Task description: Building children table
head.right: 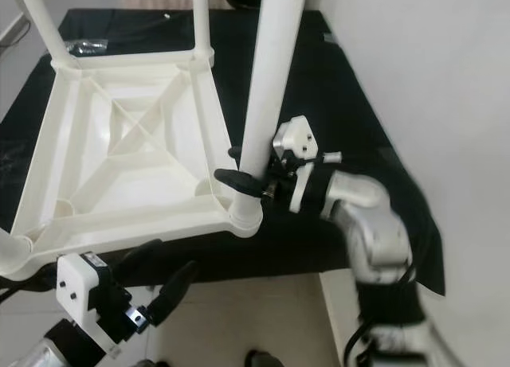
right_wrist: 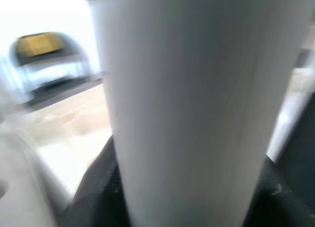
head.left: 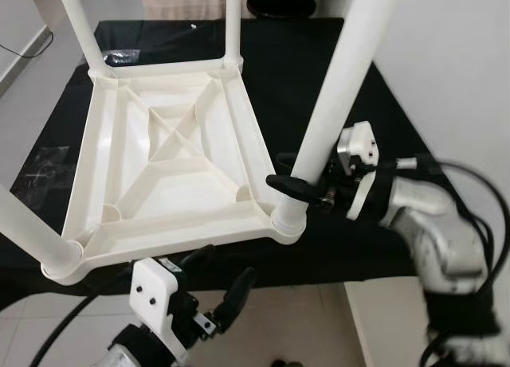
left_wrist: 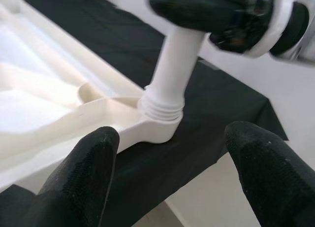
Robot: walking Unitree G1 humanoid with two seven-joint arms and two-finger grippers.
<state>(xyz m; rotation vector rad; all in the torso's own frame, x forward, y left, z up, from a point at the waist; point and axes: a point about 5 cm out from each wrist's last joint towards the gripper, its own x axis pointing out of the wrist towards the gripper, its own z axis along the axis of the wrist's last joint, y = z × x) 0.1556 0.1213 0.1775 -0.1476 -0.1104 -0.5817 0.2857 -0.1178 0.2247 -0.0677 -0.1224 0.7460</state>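
White plastic tabletop (head.left: pixel 171 164) lies upside down on the black cloth (head.left: pixel 335 72), ahead of my left gripper (head.left: pixel 219 291), whose fingers are spread apart with nothing between them. My right gripper (head.left: pixel 299 190) has its fingers clamped around the table leg (head.left: pixel 335 96) just above the corner socket (head.left: pixel 287 220).

White table leg (right_wrist: pixel 192 109) stands close up between dark jaws; a blurred yellow-topped object (right_wrist: pixel 42 45) sits beyond
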